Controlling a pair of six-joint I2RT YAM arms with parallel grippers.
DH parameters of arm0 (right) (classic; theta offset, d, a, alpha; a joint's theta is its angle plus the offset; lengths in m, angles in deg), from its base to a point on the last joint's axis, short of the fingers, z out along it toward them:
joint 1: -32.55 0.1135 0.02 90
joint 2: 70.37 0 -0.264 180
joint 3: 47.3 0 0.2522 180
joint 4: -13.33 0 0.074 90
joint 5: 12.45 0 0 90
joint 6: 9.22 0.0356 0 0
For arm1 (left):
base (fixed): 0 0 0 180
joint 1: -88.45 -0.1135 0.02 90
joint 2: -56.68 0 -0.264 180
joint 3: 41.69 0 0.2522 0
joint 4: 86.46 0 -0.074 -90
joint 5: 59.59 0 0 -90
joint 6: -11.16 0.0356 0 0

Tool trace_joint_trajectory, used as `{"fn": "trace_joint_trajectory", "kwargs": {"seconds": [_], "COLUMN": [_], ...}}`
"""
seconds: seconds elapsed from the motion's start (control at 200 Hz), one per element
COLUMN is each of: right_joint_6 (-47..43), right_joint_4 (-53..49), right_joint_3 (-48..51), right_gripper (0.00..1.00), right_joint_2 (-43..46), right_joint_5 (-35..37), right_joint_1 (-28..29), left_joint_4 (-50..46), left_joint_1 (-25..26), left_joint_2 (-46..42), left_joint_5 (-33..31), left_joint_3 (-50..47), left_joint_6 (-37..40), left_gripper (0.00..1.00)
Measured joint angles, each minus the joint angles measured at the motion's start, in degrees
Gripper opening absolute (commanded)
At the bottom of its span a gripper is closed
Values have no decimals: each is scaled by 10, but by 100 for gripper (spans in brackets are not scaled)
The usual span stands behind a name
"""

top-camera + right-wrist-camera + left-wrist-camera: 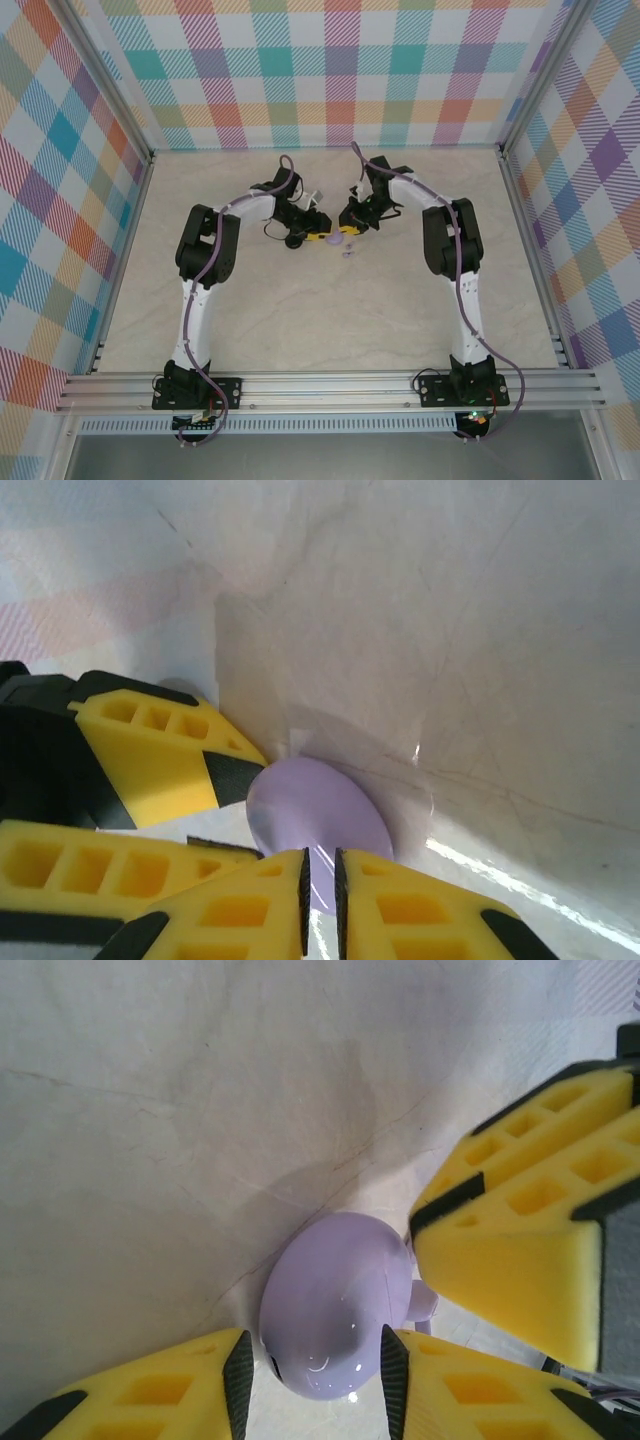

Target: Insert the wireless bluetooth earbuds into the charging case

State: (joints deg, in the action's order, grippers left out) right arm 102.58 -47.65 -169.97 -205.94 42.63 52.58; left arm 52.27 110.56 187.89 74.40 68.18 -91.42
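Charging case (pixel 335 1310), lavender and round, flat on desk (pixel 300 330), midway between side edges and nearer far edge. Left gripper (pixel 315 1360) partly open, pads pressed against both sides of case. Right gripper (pixel 321 870) narrowed to a thin slit, tips touching case rim; cannot tell whether anything is pinched. Tiny lavender earbud (pixel 348 252) loose on desk, just near side of case.
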Motion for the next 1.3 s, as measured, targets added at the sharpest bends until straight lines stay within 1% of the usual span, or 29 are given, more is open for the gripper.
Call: {"fn": "trace_joint_trajectory", "kwargs": {"seconds": [0.315, 0.435, 0.6, 0.7, 0.79, 0.93, 1.105, 1.305], "right_joint_6": [-1, -1, -2, -3, -7, -13, -13, -13], "right_joint_4": [-24, -29, -33, -35, -34, -29, -20, -17], "right_joint_3": [-45, -56, -55, -41, -26, 7, 48, 51], "right_gripper": [16, 20, 22, 22, 20, 12, 11, 11], "right_joint_2": [-28, -29, -25, -5, 19, 49, 54, 54], "right_joint_5": [3, 13, 36, 43, 43, 38, 28, 23], "right_joint_1": [0, 0, -2, -2, -5, -5, -5, -2], "left_joint_4": [5, 5, -2, -20, -34, -38, -34, -35], "left_joint_1": [11, 13, 8, 3, -3, -7, -8, -8], "left_joint_2": [-20, -26, -33, -33, -33, -30, -7, 28], "left_joint_5": [2, -1, -10, -16, -20, -21, -20, -13], "left_joint_3": [-28, -31, -25, -8, 17, 56, 78, 78], "left_joint_6": [-2, -3, -6, -4, 1, 2, 2, 2], "left_gripper": [40, 42, 43, 44, 44, 43, 43, 44]}}
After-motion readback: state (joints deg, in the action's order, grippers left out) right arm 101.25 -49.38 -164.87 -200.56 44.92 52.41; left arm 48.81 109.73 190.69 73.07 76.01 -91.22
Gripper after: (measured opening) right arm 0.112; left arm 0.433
